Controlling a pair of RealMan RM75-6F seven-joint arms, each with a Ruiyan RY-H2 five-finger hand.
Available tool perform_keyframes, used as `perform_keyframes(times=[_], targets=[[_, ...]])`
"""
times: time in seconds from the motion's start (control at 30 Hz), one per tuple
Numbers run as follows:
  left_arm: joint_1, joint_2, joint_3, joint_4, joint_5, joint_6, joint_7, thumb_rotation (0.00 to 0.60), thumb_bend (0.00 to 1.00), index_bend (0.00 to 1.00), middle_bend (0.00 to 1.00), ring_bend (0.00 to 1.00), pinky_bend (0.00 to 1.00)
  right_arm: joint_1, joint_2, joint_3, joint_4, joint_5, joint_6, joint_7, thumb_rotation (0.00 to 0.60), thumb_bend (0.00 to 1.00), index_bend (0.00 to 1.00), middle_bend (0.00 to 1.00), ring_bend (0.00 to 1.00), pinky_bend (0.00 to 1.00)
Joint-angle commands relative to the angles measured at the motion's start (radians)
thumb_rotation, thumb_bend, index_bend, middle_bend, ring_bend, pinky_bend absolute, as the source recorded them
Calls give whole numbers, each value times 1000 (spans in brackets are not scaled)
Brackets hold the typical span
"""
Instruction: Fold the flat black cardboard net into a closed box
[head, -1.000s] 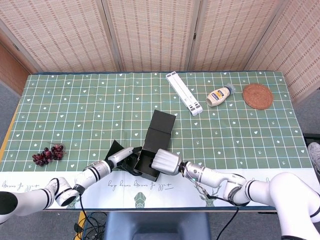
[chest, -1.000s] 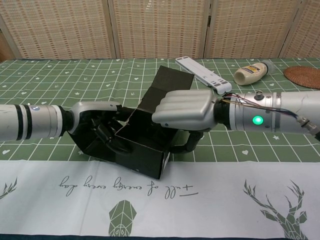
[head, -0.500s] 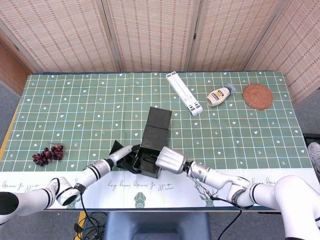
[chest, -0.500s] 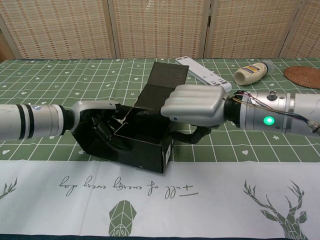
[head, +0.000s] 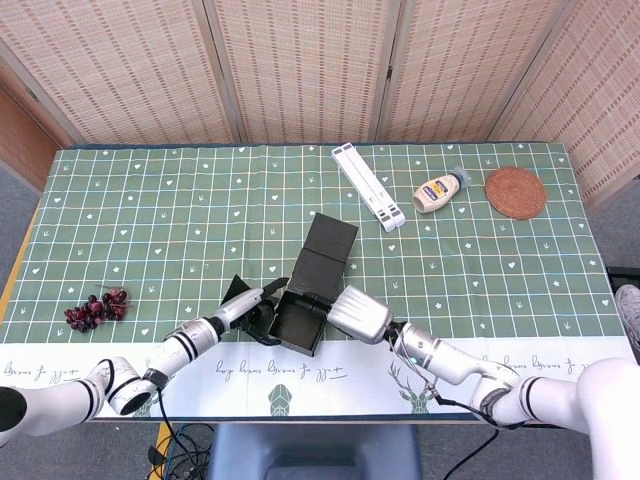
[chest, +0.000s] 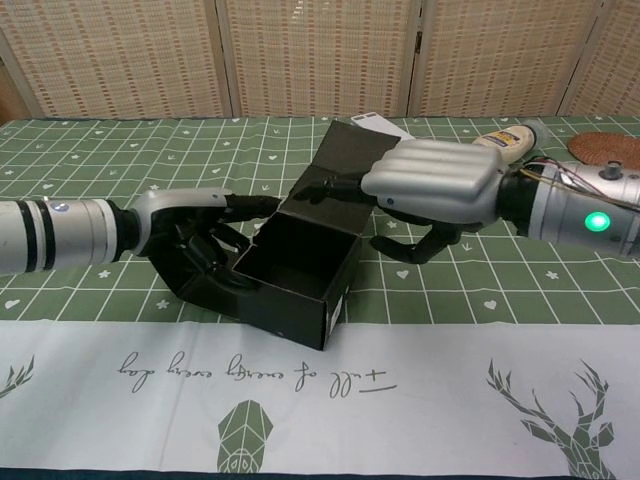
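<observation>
The black cardboard box (head: 298, 322) (chest: 300, 280) stands near the table's front edge, its cavity open upward. Its lid flap (head: 326, 253) (chest: 348, 165) leans up and back from the rear wall. My left hand (head: 246, 307) (chest: 195, 245) grips the box's left wall, with its fingers partly hidden against the dark card. My right hand (head: 360, 312) (chest: 435, 185) hovers over the right rear corner. Its fingers curl onto the lower part of the lid and its thumb sits below, to the right of the box.
A bunch of dark grapes (head: 95, 308) lies at the front left. Further back are a white folded stand (head: 368, 186), a squeeze bottle (head: 440, 190) (chest: 505, 140) and a woven coaster (head: 515, 192) (chest: 605, 152). A white runner borders the table's front edge.
My right hand has lifted and shifted right, from over the box cavity to the lid. The box has turned slightly and its cavity now shows fully. My left hand keeps its hold.
</observation>
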Motion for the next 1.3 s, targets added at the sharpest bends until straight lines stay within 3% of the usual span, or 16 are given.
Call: perform_keyframes(times=[0.03,0.37,0.53,0.6,0.67,0.97,1.13,1.27,1.3], targets=[[16,21,-5,-27,-4,27,32,600,145,0,0,471,857,-46,60,-10,-66,39,18,29,600,604,0,123,799,1000],[85,79,-38,-105,-57,115,139,600,145,0,0,459,853,-127,167,-39,-187,146,-26,135,600,662,0,177,799,1000],[110,99,-50,-130,-69,140,144,600,145,0,0,539,853,-123,168,-32,-189,216,-116,162,600,685,0,181,799,1000],[121,107,-52,-140,-69,150,142,600,145,0,0,629,853,-111,162,-22,-182,244,-163,175,600,695,0,175,799,1000],[129,116,-52,-149,-64,157,140,600,145,0,0,661,853,-97,145,-5,-163,268,-201,183,600,699,0,171,799,1000],[152,151,-52,-185,-40,180,134,600,145,0,0,595,853,-4,19,111,-21,326,-300,204,600,717,0,146,798,1000],[163,163,-50,-194,-35,185,131,600,145,0,0,477,853,61,-55,181,73,350,-342,224,600,718,0,144,798,1000],[168,161,-51,-188,-36,182,124,600,145,0,0,638,853,95,-109,217,135,369,-364,251,600,718,0,144,798,1000],[168,162,-51,-186,-36,181,122,600,145,0,0,640,853,99,-116,222,142,374,-369,258,600,718,0,144,798,1000]])
